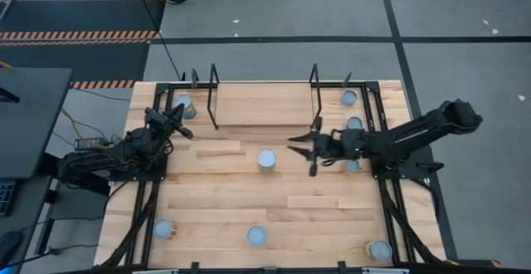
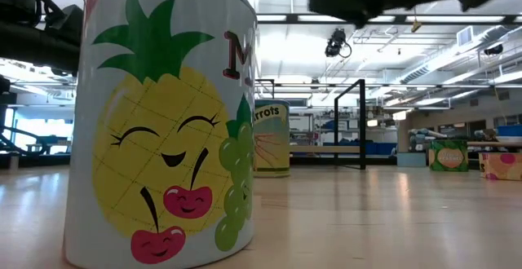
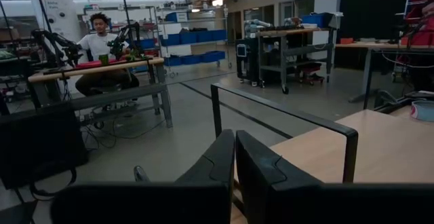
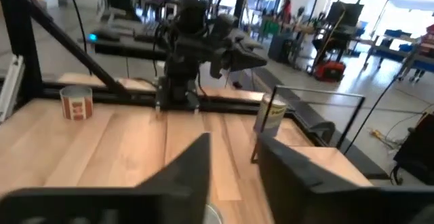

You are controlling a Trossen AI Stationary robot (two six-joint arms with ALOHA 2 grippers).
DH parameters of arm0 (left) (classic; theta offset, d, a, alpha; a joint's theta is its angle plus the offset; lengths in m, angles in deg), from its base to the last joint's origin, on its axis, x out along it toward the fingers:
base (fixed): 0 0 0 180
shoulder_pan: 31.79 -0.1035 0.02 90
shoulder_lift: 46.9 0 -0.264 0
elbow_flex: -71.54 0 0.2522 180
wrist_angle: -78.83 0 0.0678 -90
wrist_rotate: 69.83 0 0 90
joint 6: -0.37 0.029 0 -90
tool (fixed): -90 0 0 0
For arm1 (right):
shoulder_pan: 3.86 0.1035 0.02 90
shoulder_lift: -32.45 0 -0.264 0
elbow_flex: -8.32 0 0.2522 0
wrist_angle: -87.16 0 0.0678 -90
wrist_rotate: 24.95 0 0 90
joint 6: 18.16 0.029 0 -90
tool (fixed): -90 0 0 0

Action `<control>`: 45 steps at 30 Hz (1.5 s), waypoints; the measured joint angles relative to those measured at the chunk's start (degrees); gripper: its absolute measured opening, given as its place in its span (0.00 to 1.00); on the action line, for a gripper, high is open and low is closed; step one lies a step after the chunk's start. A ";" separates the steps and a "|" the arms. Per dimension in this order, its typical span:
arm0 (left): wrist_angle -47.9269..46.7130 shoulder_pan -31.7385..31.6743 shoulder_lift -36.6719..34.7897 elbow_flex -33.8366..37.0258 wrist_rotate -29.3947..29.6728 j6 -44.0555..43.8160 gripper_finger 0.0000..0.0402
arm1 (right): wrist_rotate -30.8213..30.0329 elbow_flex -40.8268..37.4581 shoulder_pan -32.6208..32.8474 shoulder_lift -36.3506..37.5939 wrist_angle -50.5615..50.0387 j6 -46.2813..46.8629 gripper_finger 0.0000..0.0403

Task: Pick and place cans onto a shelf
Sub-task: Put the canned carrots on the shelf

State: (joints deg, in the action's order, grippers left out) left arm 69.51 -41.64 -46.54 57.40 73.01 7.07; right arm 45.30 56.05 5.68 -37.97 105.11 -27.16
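Several cans stand upright on the wooden table. One can (image 1: 266,159) is at the centre, and its rim (image 4: 213,214) shows just below my right gripper's fingers. My right gripper (image 1: 300,153) (image 4: 234,149) hovers open just right of that can, above the table, pointing toward the table's left side. The shelf (image 1: 264,106) is a light board in a black frame at the far middle. My left gripper (image 1: 184,127) (image 3: 235,146) rests shut at the far left, beside another can (image 1: 182,105) (image 4: 271,112).
Three cans (image 1: 348,98) (image 1: 354,124) (image 1: 352,165) stand along the right side under my right arm. Three more (image 1: 164,228) (image 1: 256,237) (image 1: 380,250) stand along the near edge; the pineapple can (image 2: 163,122) fills the low view. A person sits at a bench beyond the table (image 3: 98,41).
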 joint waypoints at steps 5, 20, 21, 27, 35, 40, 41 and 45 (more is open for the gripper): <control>0.00 0.01 0.00 0.01 0.00 0.00 0.06 | 3.52 10.91 -0.27 -8.40 -11.89 1.33 0.65; 0.38 0.01 0.00 0.01 0.01 0.00 0.06 | 14.00 27.96 -6.37 -26.03 -33.13 6.75 0.95; 0.32 0.00 0.00 0.00 0.00 0.00 0.06 | 14.51 27.96 -6.92 -26.60 -33.56 7.32 0.96; 0.37 0.00 0.00 0.02 0.00 0.00 0.06 | 16.60 27.94 -9.38 -29.13 -34.04 8.00 0.99; 0.46 0.00 0.00 0.02 -0.06 0.00 0.06 | 21.45 28.09 -10.58 -30.82 -33.49 10.80 0.99; 0.03 0.01 0.00 0.01 -0.15 0.00 0.06 | 22.10 27.72 -10.54 -33.10 -35.61 10.86 0.98; 0.08 0.01 -0.01 0.01 -0.15 -0.01 0.06 | 22.02 27.74 -10.54 -32.92 -35.56 10.89 0.98; 0.02 0.02 0.00 0.02 -0.14 0.00 0.06 | 22.19 27.87 -10.41 -32.35 -35.38 10.89 0.98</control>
State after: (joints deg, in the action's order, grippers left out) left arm 69.53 -41.61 -46.54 57.42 72.88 7.07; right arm 67.49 83.92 -4.73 -70.31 69.73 -16.27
